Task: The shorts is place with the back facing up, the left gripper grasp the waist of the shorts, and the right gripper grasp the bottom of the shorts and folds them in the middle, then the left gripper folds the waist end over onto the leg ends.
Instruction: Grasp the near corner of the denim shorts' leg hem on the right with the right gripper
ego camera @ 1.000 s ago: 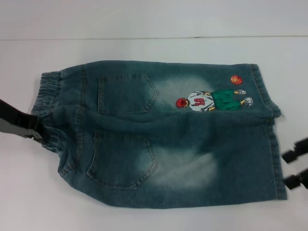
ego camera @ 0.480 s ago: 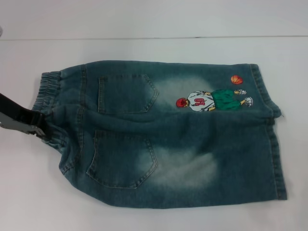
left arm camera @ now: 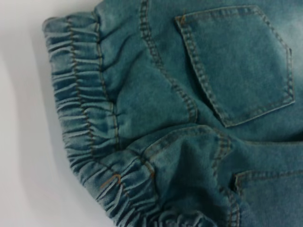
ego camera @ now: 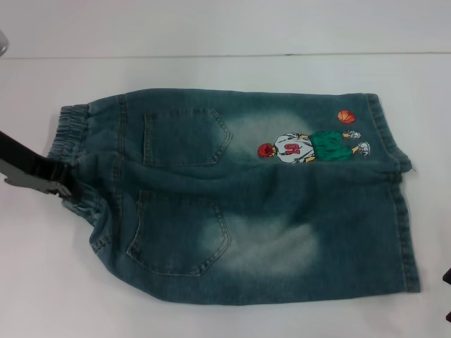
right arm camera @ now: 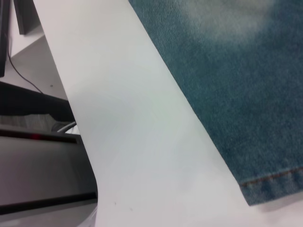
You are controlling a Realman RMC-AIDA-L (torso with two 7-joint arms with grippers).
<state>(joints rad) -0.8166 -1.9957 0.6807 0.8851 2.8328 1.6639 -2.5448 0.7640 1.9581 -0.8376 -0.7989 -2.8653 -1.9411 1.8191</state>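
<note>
The denim shorts (ego camera: 239, 204) lie flat on the white table (ego camera: 211, 70), back up, with two back pockets showing. The elastic waist (ego camera: 70, 134) is on the left and the leg ends (ego camera: 407, 211) on the right. My left gripper (ego camera: 60, 184) is at the waistband's left edge, where the cloth is bunched. The left wrist view is filled by the gathered waist (left arm camera: 80, 109) and a pocket (left arm camera: 236, 61). Only a dark sliver of my right gripper (ego camera: 446, 276) shows at the lower right edge, off the cloth. In the right wrist view a hem corner (right arm camera: 270, 182) lies on the table.
An embroidered basketball player (ego camera: 310, 146) sits near the far leg's end. In the right wrist view the table's edge (right arm camera: 71, 109) runs close by, with dark equipment (right arm camera: 38, 156) and a cable beyond it. Bare white table surrounds the shorts.
The right gripper has pulled away from the leg ends to the lower right, almost out of the head view. The left gripper has shifted slightly up along the waistband.
</note>
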